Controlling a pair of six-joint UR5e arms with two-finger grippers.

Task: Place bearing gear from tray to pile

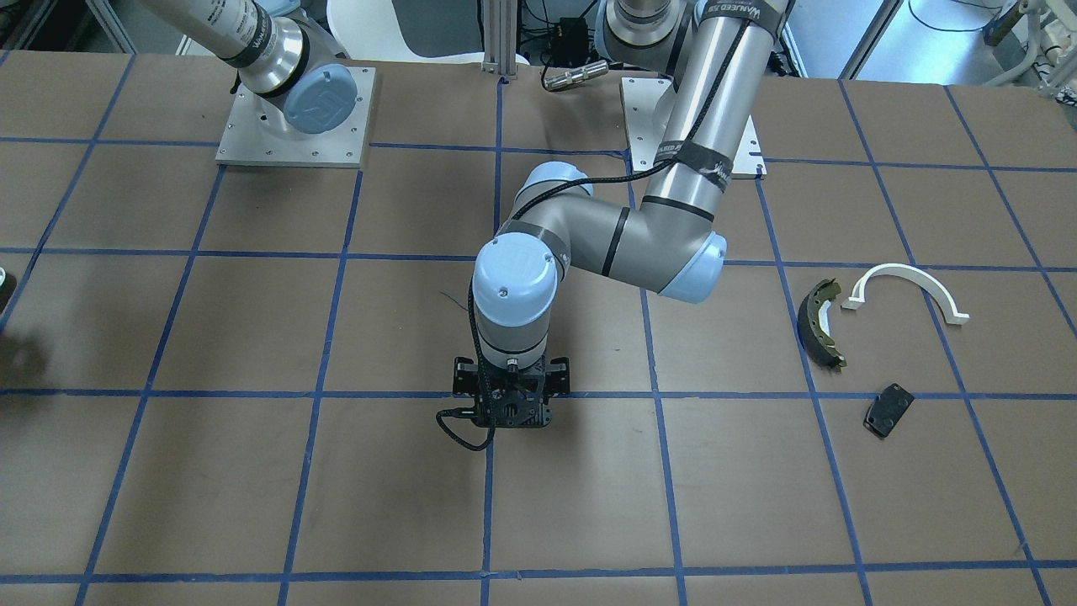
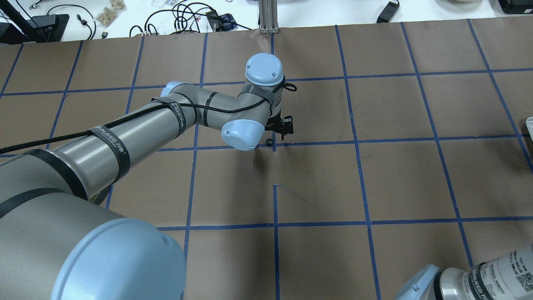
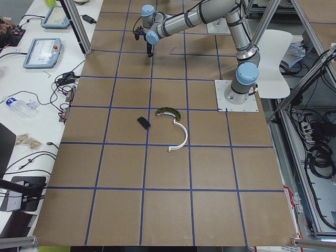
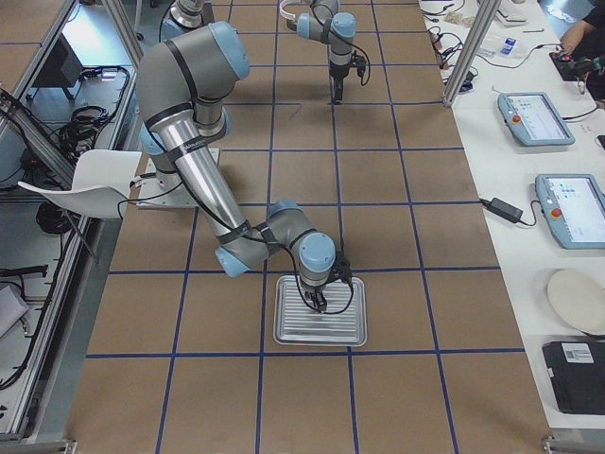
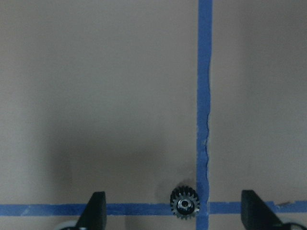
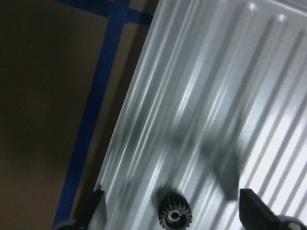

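- Small dark toothed bearing gear (image 6: 173,213) lies flat on the ribbed silver metal tray (image 6: 216,96), close to one tray edge.
- Right hand (image 4: 319,305) is directly over that gear, its fingers (image 6: 249,208) spread wide on either side, holding nothing.
- Tray sits on the brown surface (image 1: 252,337) at the robot's right end.
- Second dark toothed gear (image 5: 184,205) rests on the surface at a crossing of blue tape lines (image 5: 205,96).
- Left hand (image 1: 511,402) points straight down over it, fingers wide apart and empty.
- Pile is an olive-and-dark curved brake shoe (image 1: 822,322), a white plastic arch (image 1: 907,290) and a small flat black plate (image 1: 888,410). They lie near one another without touching, well apart from both hands.
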